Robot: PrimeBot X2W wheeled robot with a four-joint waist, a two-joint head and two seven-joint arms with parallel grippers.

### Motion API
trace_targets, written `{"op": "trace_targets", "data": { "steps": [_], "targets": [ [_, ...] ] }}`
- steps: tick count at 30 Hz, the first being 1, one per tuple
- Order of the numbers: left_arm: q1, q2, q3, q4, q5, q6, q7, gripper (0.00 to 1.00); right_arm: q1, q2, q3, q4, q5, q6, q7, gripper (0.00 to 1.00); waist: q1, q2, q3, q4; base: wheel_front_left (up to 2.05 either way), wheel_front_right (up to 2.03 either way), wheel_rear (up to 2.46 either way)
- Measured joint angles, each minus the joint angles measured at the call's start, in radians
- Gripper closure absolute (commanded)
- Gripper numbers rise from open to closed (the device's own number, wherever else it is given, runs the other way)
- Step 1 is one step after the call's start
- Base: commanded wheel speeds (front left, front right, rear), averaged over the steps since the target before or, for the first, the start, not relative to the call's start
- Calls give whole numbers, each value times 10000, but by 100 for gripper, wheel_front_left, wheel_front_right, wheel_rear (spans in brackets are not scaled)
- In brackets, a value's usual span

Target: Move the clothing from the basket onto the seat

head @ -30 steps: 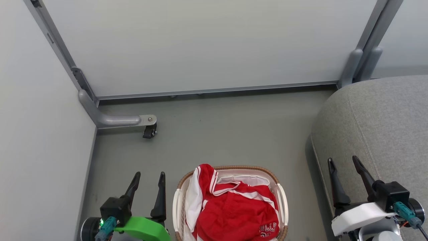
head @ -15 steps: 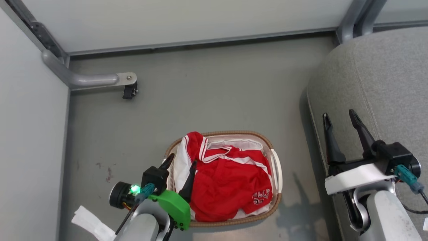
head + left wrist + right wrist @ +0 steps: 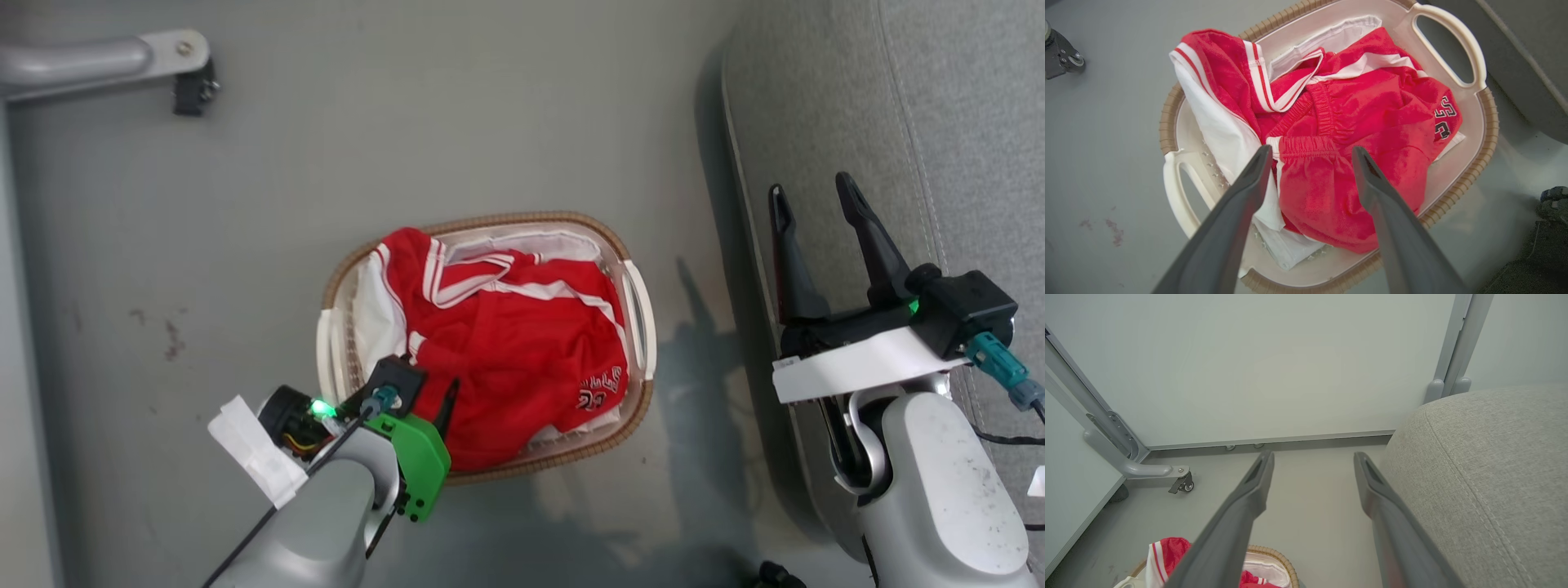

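Observation:
Red clothing [image 3: 506, 343] with white stripes and dark lettering lies heaped in the oval cream basket [image 3: 522, 219] on the floor. My left gripper [image 3: 420, 384] hovers open over the basket's near-left part. In the left wrist view this gripper [image 3: 1311, 150] straddles a red elastic waistband of the clothing [image 3: 1355, 114] without touching it, and the basket handle [image 3: 1470, 45] is at the upper right. My right gripper [image 3: 810, 186] stands open and empty over the edge of the grey seat [image 3: 816, 98]. The right wrist view shows that gripper [image 3: 1313, 455], the seat [image 3: 1494, 477] and a corner of the clothing [image 3: 1167, 547].
A grey metal leg [image 3: 82, 59] with a black caster [image 3: 192, 86] juts out at the far left. Dark stains [image 3: 171, 339] mark the grey floor left of the basket. Pale wall panels [image 3: 1249, 367] close off the space beyond.
The head camera has tilted down. My left gripper has moved from the floor beside the basket to over the clothing. The right gripper has moved lower but is still by the seat.

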Motion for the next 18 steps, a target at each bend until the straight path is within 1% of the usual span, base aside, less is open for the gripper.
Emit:
{"op": "trace_targets", "data": {
  "steps": [8, 13, 18],
  "targets": [
    [-863, -4, -414, 1313, -305, -12, 176, 0, -351, -2, 159, -63, 360, 0, 0, 0, 0, 0, 1277, -575, 0, 0, 0],
    [-1104, 27, -472, 1722, -395, -10, 359, 0, -496, -2, 236, -119, 535, 0, 0, 0, 1, 0, 1868, -883, 0, 0, 0],
    [-1278, 161, -499, 1964, -428, 140, 721, 0, -656, -2, 337, -127, 656, 0, 2, 0, 1, 0, 2339, -1125, 0, 0, 0]
  ]
}}
